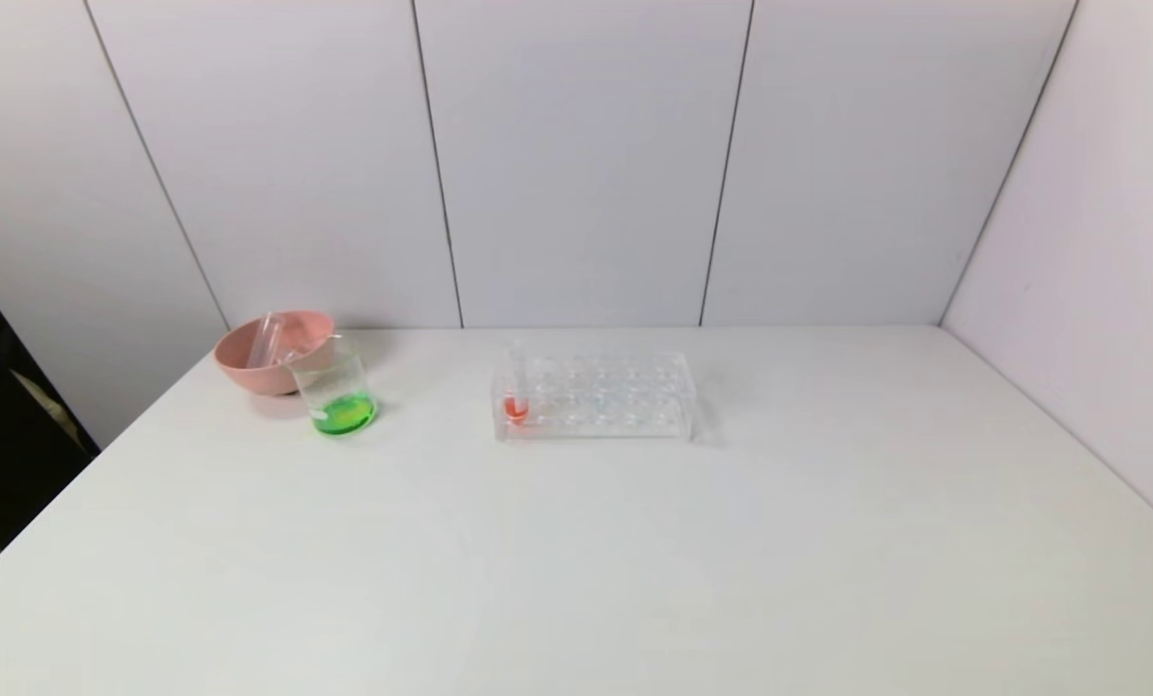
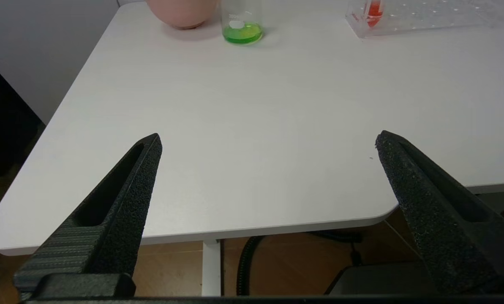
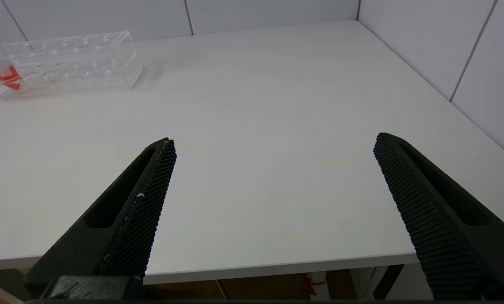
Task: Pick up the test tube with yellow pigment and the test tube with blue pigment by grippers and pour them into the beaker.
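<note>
The beaker (image 1: 334, 387) stands at the table's far left and holds green liquid; it also shows in the left wrist view (image 2: 241, 21). Clear tubes (image 1: 267, 340) lean in the pink bowl (image 1: 247, 372) just behind it. I see no yellow or blue liquid anywhere, and I cannot tell which tube is which. Neither gripper shows in the head view. My left gripper (image 2: 268, 141) is open and empty, back over the table's near left edge. My right gripper (image 3: 275, 141) is open and empty over the near right edge.
A clear many-holed tube rack (image 1: 595, 396) stands at the table's far middle, with a red-liquid tube (image 1: 516, 406) in its left end. The rack also shows in the right wrist view (image 3: 70, 59). White wall panels close the back and right sides.
</note>
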Tool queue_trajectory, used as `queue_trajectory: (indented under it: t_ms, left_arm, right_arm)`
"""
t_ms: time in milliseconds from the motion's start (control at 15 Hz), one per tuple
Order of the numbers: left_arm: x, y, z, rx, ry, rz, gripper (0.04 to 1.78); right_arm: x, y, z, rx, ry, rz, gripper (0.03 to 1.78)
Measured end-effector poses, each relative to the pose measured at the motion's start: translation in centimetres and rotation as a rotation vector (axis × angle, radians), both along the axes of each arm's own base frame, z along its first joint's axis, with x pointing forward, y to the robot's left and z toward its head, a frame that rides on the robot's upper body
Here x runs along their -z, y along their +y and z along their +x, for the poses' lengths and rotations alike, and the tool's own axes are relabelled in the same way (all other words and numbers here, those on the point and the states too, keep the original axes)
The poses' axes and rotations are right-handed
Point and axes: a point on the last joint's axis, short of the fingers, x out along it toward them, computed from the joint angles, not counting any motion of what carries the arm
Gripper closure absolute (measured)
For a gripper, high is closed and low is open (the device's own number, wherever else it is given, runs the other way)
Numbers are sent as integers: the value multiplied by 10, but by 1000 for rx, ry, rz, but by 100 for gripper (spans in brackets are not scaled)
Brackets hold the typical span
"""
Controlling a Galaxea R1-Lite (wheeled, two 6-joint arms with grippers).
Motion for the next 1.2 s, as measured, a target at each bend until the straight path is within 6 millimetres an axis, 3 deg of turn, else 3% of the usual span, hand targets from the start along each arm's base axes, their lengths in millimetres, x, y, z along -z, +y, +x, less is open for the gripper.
queue_trajectory:
  t_ms: [267, 1200]
  left_arm:
    - [35, 1, 18, -44, -44, -8, 6]
    - [42, 2, 20, -92, -50, -107, 6]
  right_arm:
    - [0, 0, 0, 0, 0, 0, 10]
    - [0, 0, 0, 0, 0, -2, 10]
